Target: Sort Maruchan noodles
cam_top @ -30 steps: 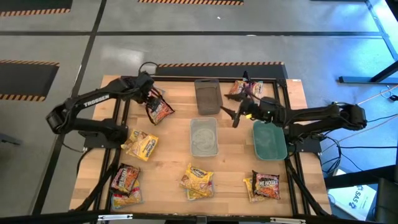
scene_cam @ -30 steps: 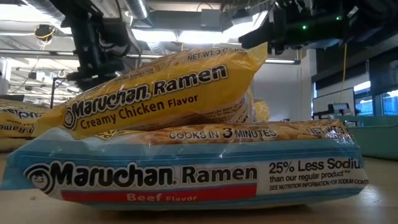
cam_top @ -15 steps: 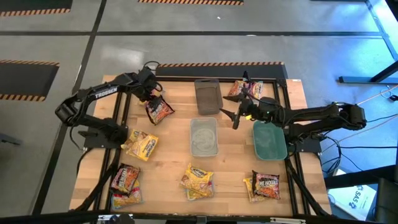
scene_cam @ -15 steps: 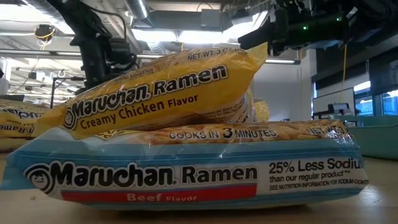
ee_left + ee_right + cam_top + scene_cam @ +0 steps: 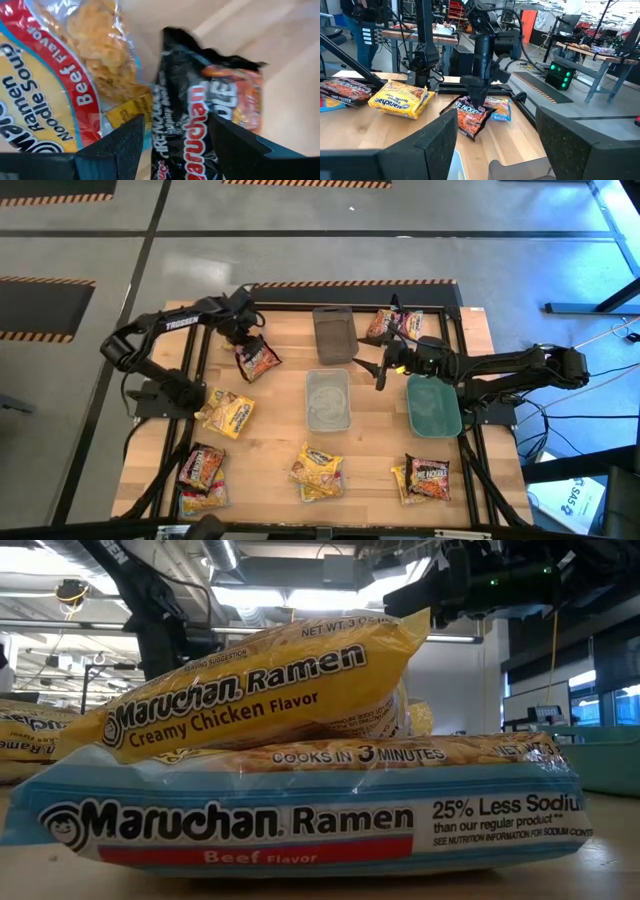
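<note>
My left gripper [image 5: 243, 332] points down over a dark brown-red noodle packet [image 5: 257, 359] near the table's far left. In the left wrist view its open fingers stand at either side of that dark packet [image 5: 182, 125]. The packet lies partly on a blue-edged beef packet [image 5: 60, 95]. The right wrist view shows the dark packet [image 5: 470, 116] tilted under the left gripper [image 5: 475, 92]. My right gripper [image 5: 373, 369] hovers open between the dark grey bin [image 5: 334, 334] and the teal bin [image 5: 432, 406]. Other packets lie scattered on the table. My left gripper comes down from above at the far end of the dark packet [image 5: 175, 60], one finger [image 5: 125, 145] beside its edge and the other [image 5: 235, 145] over it. I cannot tell whether they touch it.
A clear bin [image 5: 328, 400] sits mid-table. Packets lie at the left [image 5: 228, 413], near left [image 5: 203, 472], near middle [image 5: 318, 471], near right [image 5: 425, 478] and far right [image 5: 392, 323]. In the low view a yellow packet [image 5: 260, 690] rests on a blue one [image 5: 300, 825].
The left arm's forearm has swung toward the table's far edge and to the right, standing steeper, while its gripper stayed over the dark packet. The packet lies where it lay. The right arm has kept still.
</note>
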{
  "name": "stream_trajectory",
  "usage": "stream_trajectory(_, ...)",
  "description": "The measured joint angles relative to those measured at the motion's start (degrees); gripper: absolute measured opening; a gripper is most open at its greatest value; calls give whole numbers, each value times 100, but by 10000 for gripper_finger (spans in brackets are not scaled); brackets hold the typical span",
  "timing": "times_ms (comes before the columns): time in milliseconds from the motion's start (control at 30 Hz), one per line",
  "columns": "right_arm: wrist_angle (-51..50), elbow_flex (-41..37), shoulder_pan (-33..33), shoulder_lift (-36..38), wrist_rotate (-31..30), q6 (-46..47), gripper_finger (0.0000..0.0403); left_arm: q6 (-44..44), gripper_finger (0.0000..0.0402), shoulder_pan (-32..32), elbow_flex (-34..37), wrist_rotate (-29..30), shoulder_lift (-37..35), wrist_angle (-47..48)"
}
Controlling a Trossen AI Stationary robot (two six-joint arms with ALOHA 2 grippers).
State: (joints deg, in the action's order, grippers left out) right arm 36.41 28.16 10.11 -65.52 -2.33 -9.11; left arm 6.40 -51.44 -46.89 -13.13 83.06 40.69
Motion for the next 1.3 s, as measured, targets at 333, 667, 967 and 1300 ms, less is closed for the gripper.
stream_trajectory(333, -6, -2, 0, 0, 4, 10, 256, -122, 215, 121, 2, -1288, 505, -144)
stream_trajectory(667, 27, -2, -2, 0, 348, 286, 256, -561, 195, 708, 0, -1241, 744, -149)
stream_trajectory(967, -6, -2, -2, 0, 348, 285, 256, -828, 82, 977, 0, -1328, 753, -223)
stream_trajectory(1300, -59, -4, 0, 0, 345, 286, 256, -805, 6, 1166, 0, -1171, 725, -242)
